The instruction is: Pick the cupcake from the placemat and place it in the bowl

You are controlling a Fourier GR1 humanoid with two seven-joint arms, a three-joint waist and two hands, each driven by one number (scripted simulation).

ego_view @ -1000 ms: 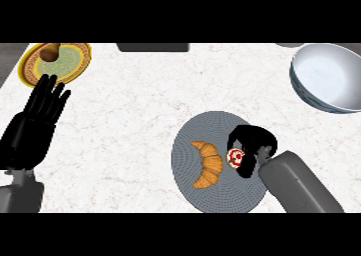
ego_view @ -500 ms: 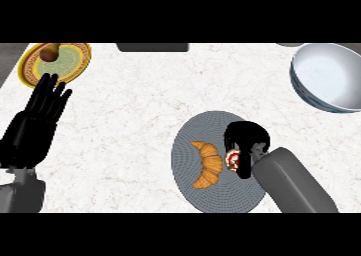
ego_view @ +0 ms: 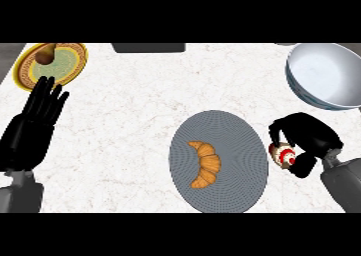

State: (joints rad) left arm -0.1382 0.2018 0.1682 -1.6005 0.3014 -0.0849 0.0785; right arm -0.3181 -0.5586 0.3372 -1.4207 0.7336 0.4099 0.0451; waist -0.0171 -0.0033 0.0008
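From the head view, the bowl (ego_view: 327,75) sits at the far right corner of the counter (ego_view: 139,110), white inside with a bluish rim, and nothing lies in it. At the far left stands a yellow plate (ego_view: 54,65) with a greenish middle; a small brown thing (ego_view: 46,55) rests on its far part, though what it is I cannot tell. A dark block (ego_view: 148,47) lies along the counter's far edge between plate and bowl.

The grey oval placemat (ego_view: 220,161) lies right of the middle, and only the croissant (ego_view: 205,164) remains on it, left of its centre, curved lengthwise.

The cupcake (ego_view: 284,154), white with a red swirl, is off the placemat, just beside its right rim, in the right hand (ego_view: 307,136). That hand's fingers curl round the cupcake from above and from the right, gripping it; most of it shows. It is well short of the bowl.

The left hand (ego_view: 31,130) rests open at the left edge, fingers straight and pointing away, their tips over the plate's near rim.

Half a second ago the right hand and cupcake were over the placemat's right part, close to the croissant. Now they have shifted rightward, past the rim. The left hand, croissant, bowl and plate have not moved.
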